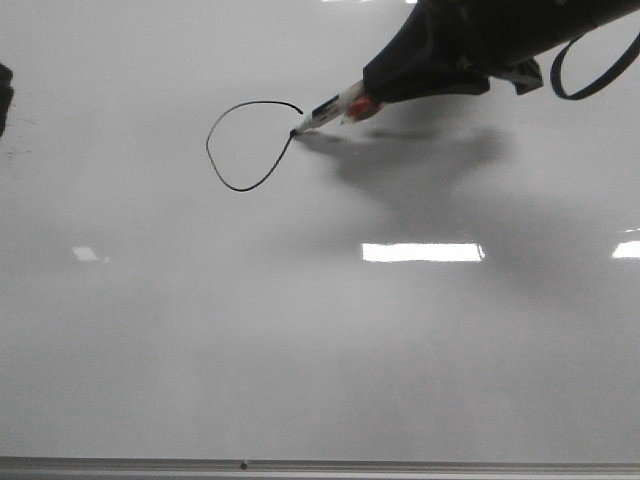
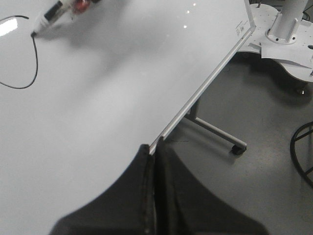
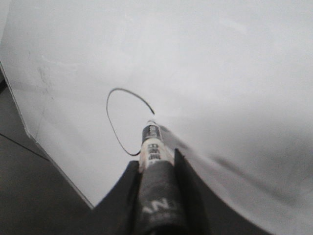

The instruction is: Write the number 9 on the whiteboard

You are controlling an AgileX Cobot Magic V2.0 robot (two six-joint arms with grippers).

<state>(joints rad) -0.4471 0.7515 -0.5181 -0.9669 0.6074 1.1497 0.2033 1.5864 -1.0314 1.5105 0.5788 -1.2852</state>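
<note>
The number 9 (image 1: 245, 145) is so far only a thin black loop, nearly closed, lying on the upper left part of the whiteboard (image 1: 300, 340) in the front view; no stem shows. The loop's long axis runs slantwise, from its open upper right end down to a rounded lower left end. The whiteboard is glossy pale grey-white and fills the view, with bright rectangular light reflections (image 1: 422, 252) across its middle and a thin grey frame strip (image 1: 320, 466) along the near edge.

My right pincer (image 3: 156, 169) is pinching a marker (image 1: 335, 108) — white barrel with black markings — whose long axis slants down and to the left, tip touching the board at the loop's right side, just under the open end of the line. The pincer sits just right of the loop, its shadow spreading on the board beneath.

My left pincer (image 2: 155, 161) has its fingers pressed together, holding nothing, over the board's edge, well apart from the loop. Beyond that edge — a grey floor and a wheeled stand leg (image 2: 217, 133).
</note>
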